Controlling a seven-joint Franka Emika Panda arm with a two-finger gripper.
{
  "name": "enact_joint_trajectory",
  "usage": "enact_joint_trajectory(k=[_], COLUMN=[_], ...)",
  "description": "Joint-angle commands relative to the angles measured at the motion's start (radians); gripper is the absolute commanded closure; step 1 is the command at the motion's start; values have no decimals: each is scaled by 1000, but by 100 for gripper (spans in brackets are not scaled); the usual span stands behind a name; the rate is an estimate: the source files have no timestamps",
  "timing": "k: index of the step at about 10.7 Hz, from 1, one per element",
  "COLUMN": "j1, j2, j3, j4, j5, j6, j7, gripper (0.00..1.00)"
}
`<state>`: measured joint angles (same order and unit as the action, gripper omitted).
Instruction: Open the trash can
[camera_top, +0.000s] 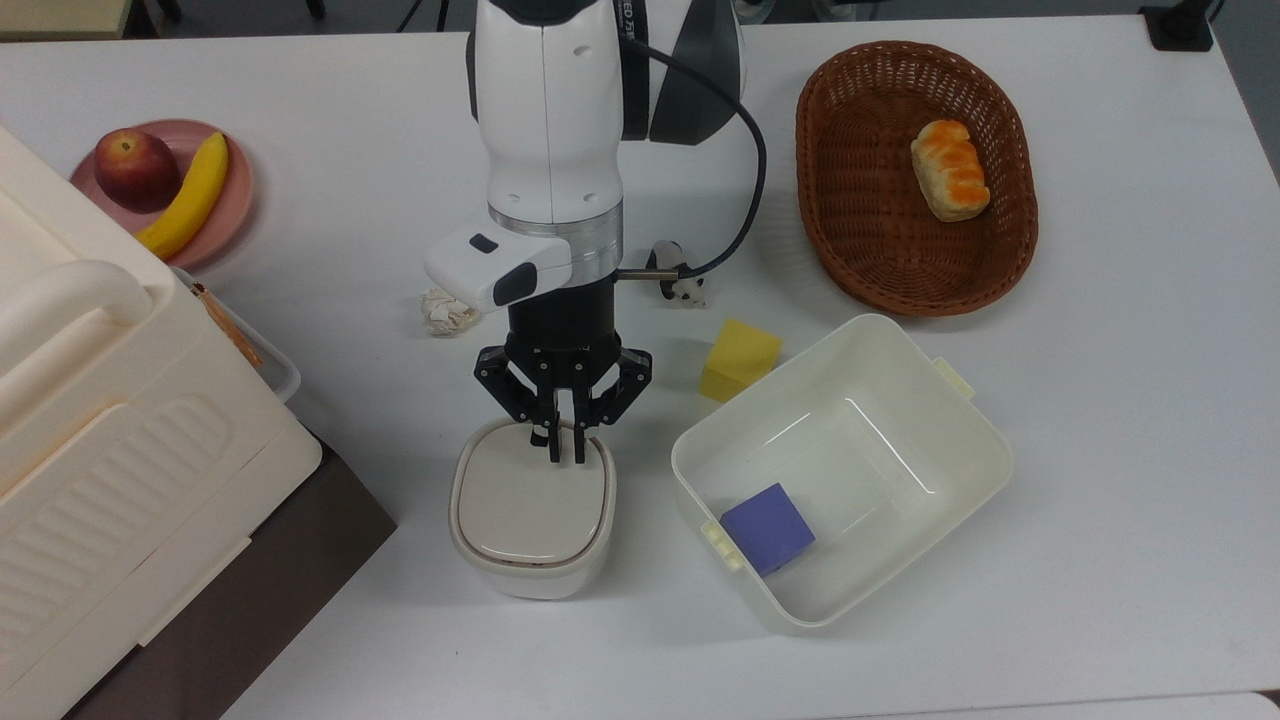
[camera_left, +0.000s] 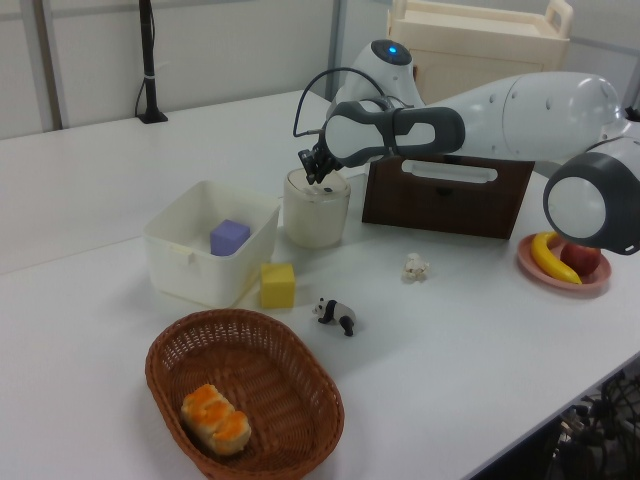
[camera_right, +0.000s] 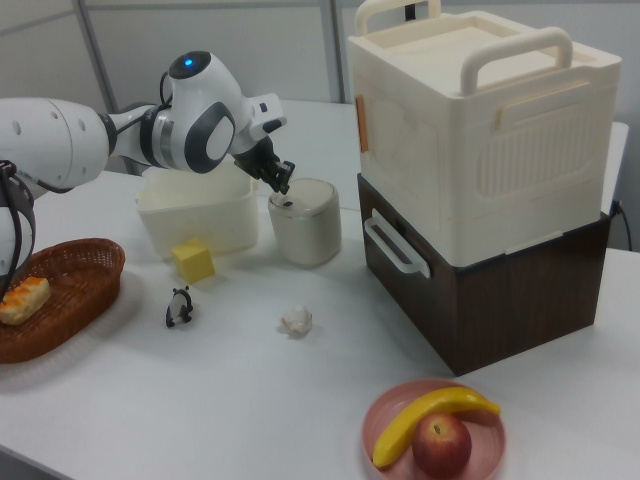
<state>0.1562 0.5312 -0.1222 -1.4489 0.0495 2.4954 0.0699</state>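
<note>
In the lower half of the top view sits the trash can (camera_top: 532, 510), its beige-grey lid flat and closed; it stands on the white table (camera_top: 1100, 450) between the big cream ribbed box (camera_top: 110, 440) on the top view's left and the lidless cream tub (camera_top: 960, 410) on the top view's right; a purple cube (camera_top: 768, 527) lies inside that tub, and a yellow cube (camera_top: 738, 359) rests just outside its upper-left wall. The gripper (camera_top: 565, 452) points down over the upper edge of the lid, fingers drawn nearly together with nothing between them, tips over the spot by the lid's rim; whether they touch the lid I cannot tell from the top view; in the right view the gripper (camera_right: 284, 187) hangs just above the can (camera_right: 305, 222), right at the lid's edge. Beyond the can lie a crumpled paper ball (camera_top: 445, 312) and a toy panda (camera_top: 683, 287), partly behind the arm's cable. Farther back, a pink plate (camera_top: 225, 215) carries an apple (camera_top: 135, 168) and a banana (camera_top: 190, 195) at the top view's left; a brown wicker basket (camera_top: 850, 250) holds a bread roll (camera_top: 949, 170) at the top view's right.
</note>
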Motion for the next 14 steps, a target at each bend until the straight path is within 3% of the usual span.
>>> enact_joint_trajectory(k=[1,5,7,9,10,12,13,14], j1=[8,3,-7,-23,-27,-29,-46,-47], j2=[48,50,-41,-130,-157,-200,-232,-252], j3=[-14,-16,-17,-14,-16,-17,-17,-19], j4=[15,7,2,-5,-5,-5,-10,-11], j5=[-32,-39,-33,-16,-8,-7,1,1], j6=[20,16,-7,-164,-243,-399,-523,-597], j7=[19,21,21,15,10,-33,-44,-51], gripper=[82,82,82,81,76,50,13,0])
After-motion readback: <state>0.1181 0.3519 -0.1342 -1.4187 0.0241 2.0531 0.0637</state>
